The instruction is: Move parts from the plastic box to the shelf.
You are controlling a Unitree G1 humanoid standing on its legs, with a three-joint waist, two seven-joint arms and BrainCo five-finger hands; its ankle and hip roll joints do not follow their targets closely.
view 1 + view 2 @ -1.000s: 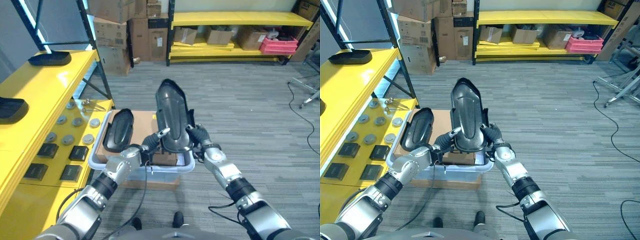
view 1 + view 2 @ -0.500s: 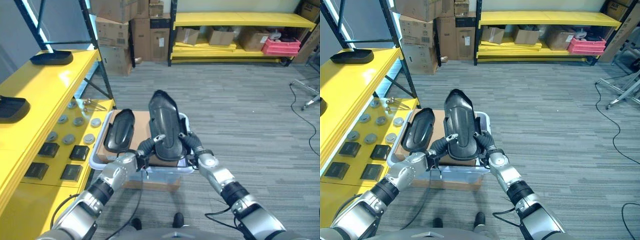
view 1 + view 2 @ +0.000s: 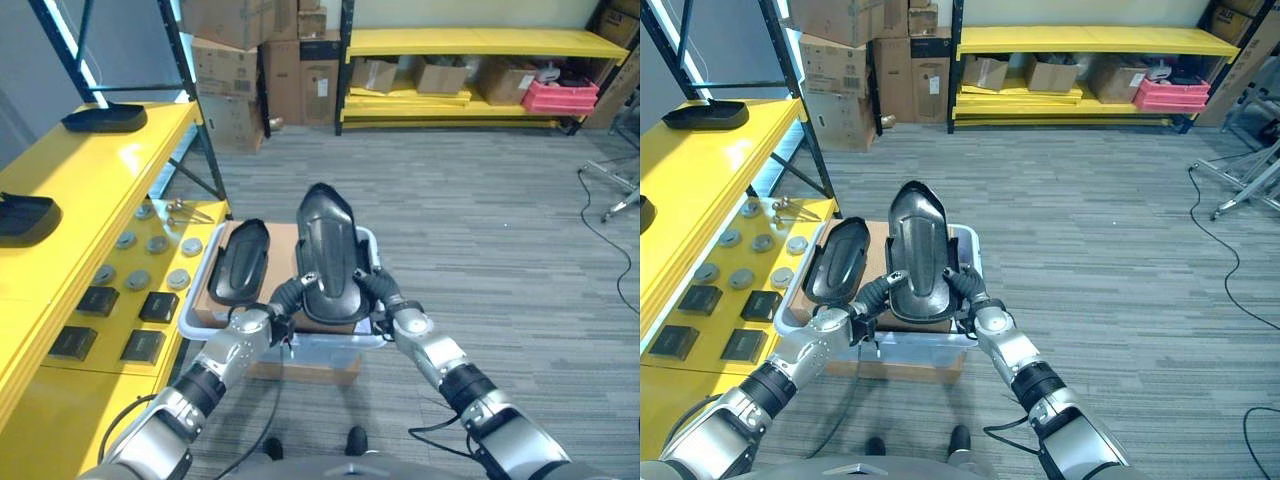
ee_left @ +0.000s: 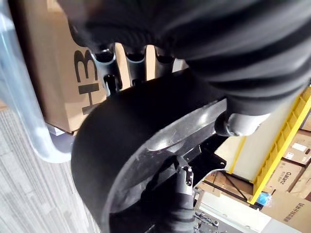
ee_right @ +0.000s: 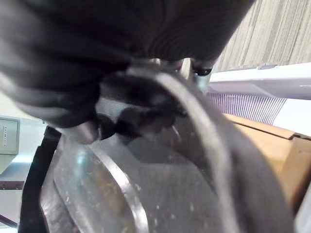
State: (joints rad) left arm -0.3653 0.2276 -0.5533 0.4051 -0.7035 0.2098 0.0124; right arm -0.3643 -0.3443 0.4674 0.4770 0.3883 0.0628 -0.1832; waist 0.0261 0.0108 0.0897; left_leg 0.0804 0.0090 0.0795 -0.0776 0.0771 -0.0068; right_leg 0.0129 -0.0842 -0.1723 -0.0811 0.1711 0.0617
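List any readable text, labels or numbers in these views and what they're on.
Cardboard box in the plastic box: large dark print, cut off by the left hand; not readable whole.
Stacked cartons at the back: print too small to read.
Black part, clasped by the left hand and right hand: no markings visible.

We saw bright, even overhead light, with glare on the yellow shelf (image 3: 95,185). Our wrist views were blurred and dim up close; the edges bowed.
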